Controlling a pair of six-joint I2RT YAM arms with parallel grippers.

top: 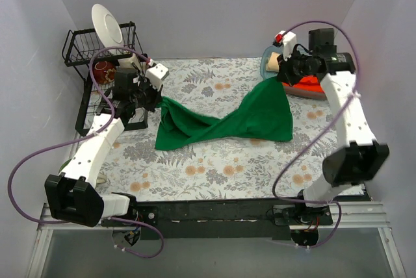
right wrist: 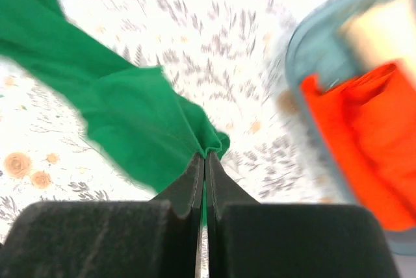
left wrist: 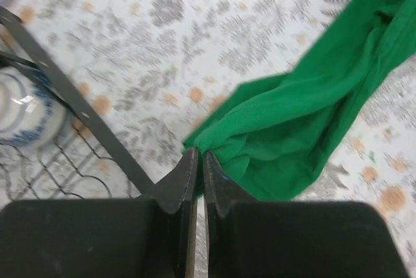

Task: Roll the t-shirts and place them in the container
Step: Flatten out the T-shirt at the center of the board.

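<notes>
A bright green t-shirt (top: 227, 122) hangs stretched and twisted between my two grippers above the floral table. My left gripper (top: 155, 99) is shut on the shirt's left corner (left wrist: 214, 136), pinched at its fingertips (left wrist: 199, 154). My right gripper (top: 276, 78) is shut on the right corner (right wrist: 211, 138), where the cloth bunches between the jaws (right wrist: 205, 156). An orange-red t-shirt (top: 309, 84) lies in a blue-rimmed basket (top: 268, 57) behind the right gripper; the same orange-red t-shirt (right wrist: 364, 141) fills the right of the right wrist view. A tan shirt (top: 276, 58) peeks out beside it.
A black wire dish rack (top: 97, 63) stands at the back left with a white plate (top: 107, 25) and a cup (top: 104, 70); its black bar (left wrist: 78, 106) and a blue-patterned bowl (left wrist: 26, 112) lie close to the left gripper. White walls enclose the table.
</notes>
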